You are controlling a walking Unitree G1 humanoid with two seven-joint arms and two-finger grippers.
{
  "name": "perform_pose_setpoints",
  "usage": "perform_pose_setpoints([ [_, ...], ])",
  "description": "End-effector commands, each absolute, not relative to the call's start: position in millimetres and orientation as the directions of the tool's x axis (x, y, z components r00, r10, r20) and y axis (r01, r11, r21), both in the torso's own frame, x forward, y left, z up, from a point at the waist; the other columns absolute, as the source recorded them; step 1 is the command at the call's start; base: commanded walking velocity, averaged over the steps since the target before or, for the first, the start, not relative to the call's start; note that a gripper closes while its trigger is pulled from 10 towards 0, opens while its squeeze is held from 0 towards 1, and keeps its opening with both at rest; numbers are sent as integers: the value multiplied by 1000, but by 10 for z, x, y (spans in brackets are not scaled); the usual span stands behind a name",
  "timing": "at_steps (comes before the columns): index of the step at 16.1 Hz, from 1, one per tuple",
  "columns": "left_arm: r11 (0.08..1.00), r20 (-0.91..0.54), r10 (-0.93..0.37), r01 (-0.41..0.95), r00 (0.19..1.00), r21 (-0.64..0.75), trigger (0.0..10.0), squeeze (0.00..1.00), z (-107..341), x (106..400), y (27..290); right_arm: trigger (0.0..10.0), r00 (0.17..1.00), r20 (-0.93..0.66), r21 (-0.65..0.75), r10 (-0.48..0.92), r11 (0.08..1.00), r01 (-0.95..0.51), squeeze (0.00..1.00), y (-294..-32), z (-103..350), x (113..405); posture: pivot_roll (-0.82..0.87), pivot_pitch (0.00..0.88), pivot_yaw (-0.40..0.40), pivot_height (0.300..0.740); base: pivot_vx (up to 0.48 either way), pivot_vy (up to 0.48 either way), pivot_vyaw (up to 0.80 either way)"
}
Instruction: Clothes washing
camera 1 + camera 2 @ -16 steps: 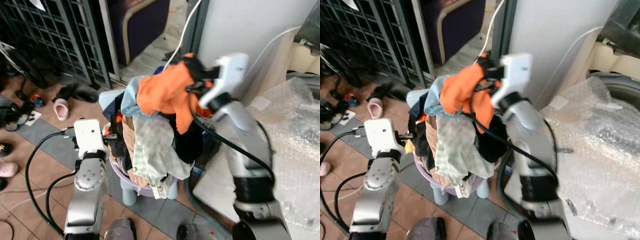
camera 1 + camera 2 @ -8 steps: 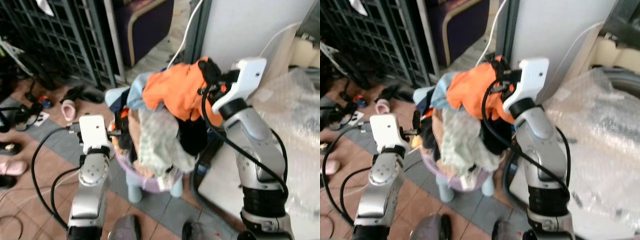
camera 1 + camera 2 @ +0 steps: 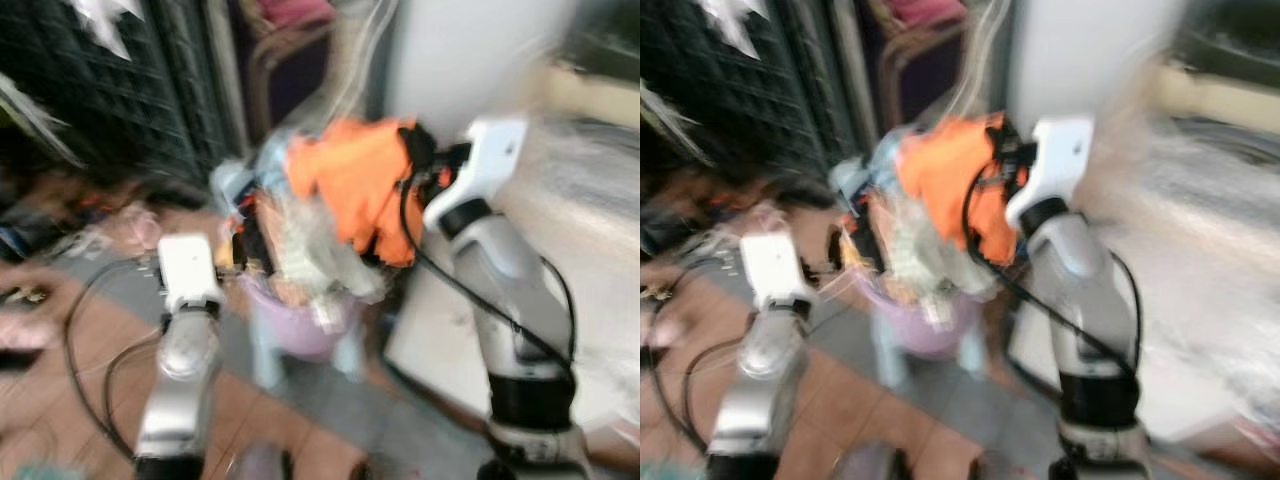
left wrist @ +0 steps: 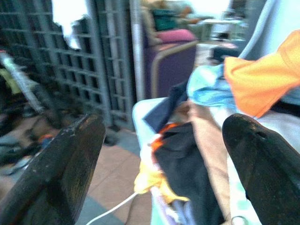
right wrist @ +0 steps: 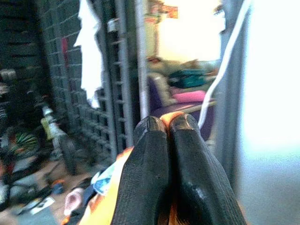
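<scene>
Both eye views are smeared with motion blur, so only the main shapes can be read. One lilac laundry basket (image 3: pixel 300 325) stands on a pale blue plastic seat, heaped with mixed clothes (image 3: pixel 300 250); how many pieces are in the pile cannot be counted. On top of the heap, one orange garment (image 3: pixel 360 185) is raised above the rest. The right gripper (image 5: pixel 167 133) sits at that garment's upper right edge, its two black fingers pressed together with orange cloth pinched between them. The garment hangs down and to the left from that grip, its long axis roughly vertical, draping over the pile. The left gripper (image 4: pixel 161 150) is just beside the basket's left side, level with the middle of the heap, its fingers spread wide with nothing between them. A dark metal grille (image 4: pixel 70 61) and a purple chair (image 4: pixel 173 56) stand behind the basket
</scene>
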State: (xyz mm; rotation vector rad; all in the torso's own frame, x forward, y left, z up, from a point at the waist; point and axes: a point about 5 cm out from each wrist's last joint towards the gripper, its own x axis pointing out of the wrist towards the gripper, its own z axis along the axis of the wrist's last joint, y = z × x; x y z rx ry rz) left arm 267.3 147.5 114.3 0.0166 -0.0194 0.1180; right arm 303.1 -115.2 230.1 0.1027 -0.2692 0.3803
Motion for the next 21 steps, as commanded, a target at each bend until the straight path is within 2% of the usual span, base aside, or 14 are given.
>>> perform_pose_setpoints([
  [1, 995, 51, 96, -96, 994, 10, 10000, 0, 1216, 2691, 1449, 10000, 879, 337, 21, 338, 930, -366, 0, -1167, 2437, 3015, -39, 0, 47, 740, 0, 0, -788],
  [10, 996, 76, 92, -93, 993, -2, 10000, 0, 1298, 2694, 1472, 10000, 898, 329, -21, 293, 953, -303, 0, -1232, 2397, 3047, -40, 16, 51, 740, 0, 0, -750],
  [15, 996, 77, 85, -84, 993, -26, 10000, 0, 1278, 2648, 1479, 10000, 893, 315, -45, 320, 945, -323, 0, -1210, 2350, 3029, -44, 9, 49, 740, 0, 0, 0],
  [21, 997, 78, 79, -77, 994, -19, 10000, 0, 1256, 2632, 1494, 10000, 896, 319, -75, 310, 950, -302, 0, -1211, 2353, 3071, -31, 0, 33, 740, 366, 0, 0],
])
